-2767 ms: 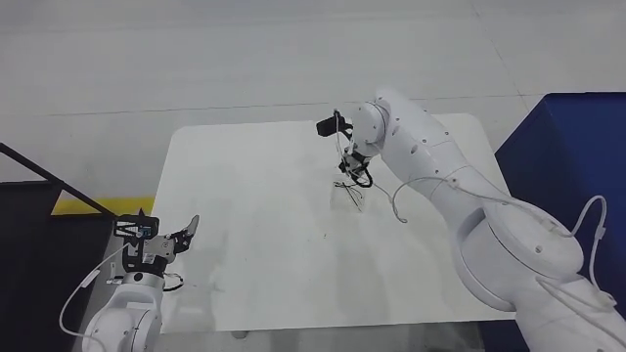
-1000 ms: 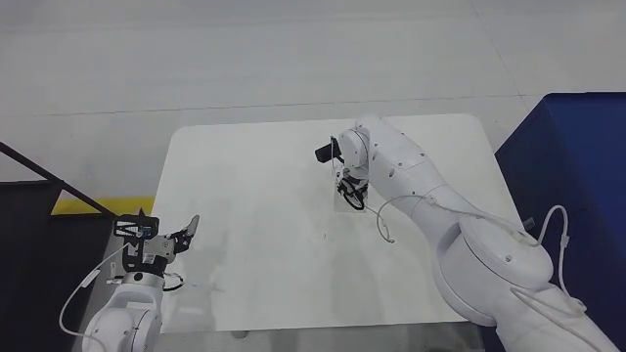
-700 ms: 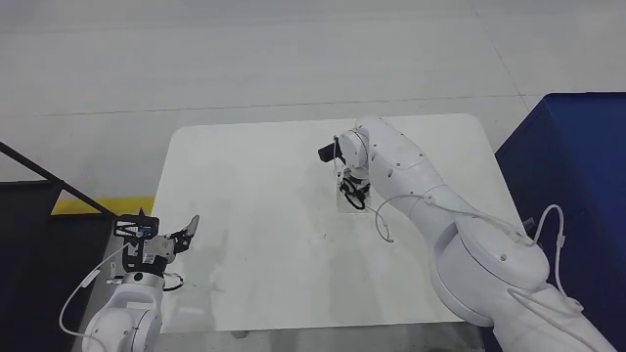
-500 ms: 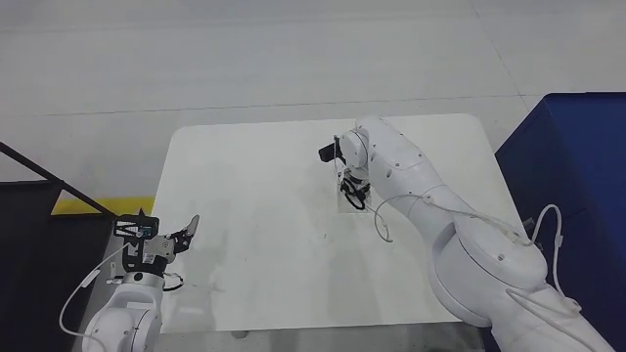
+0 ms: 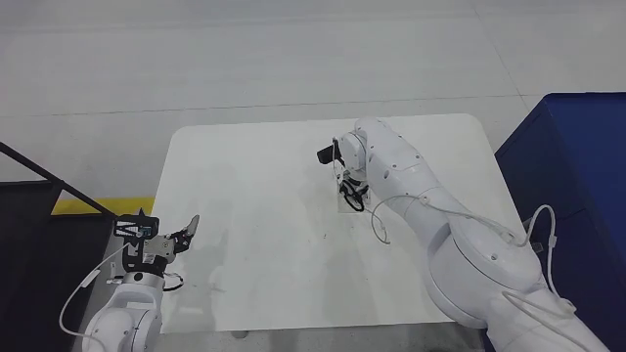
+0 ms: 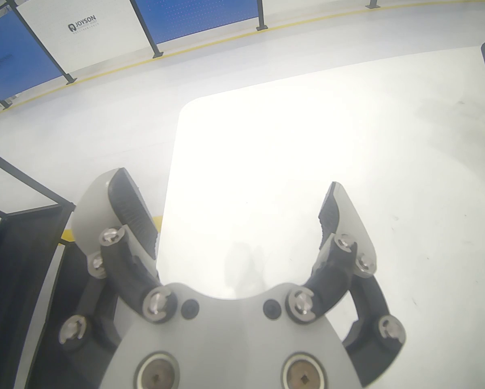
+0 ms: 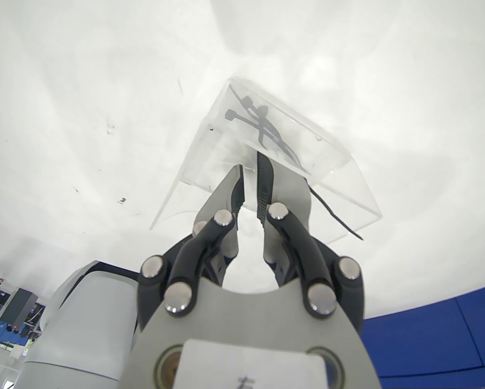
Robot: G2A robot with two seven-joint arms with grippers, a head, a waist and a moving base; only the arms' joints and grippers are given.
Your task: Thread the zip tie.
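The right gripper point(image 7: 250, 172) hangs nose-down at the mouth of a small clear plastic box point(image 7: 349, 188) that stands about mid-table on the white round-cornered table point(image 5: 254, 205). I judge it is placed so because the thin black plastic zip ties point(image 7: 266, 127) to be threaded lie crossed on the box's floor and can be reached only through its open side. Its fingers are drawn almost together, with a thin slit left between them. One black strap point(image 7: 335, 216) comes out from behind a finger and pokes past the box's wall. Whether the pads pinch it is hidden, so I cannot tell. How many ties lie tangled there is hard to make out. The left gripper point(image 6: 226, 180) hovers at the table's near corner, well apart from the box, its fingers spread wide and empty, likely kept ready to take a tie's other end.
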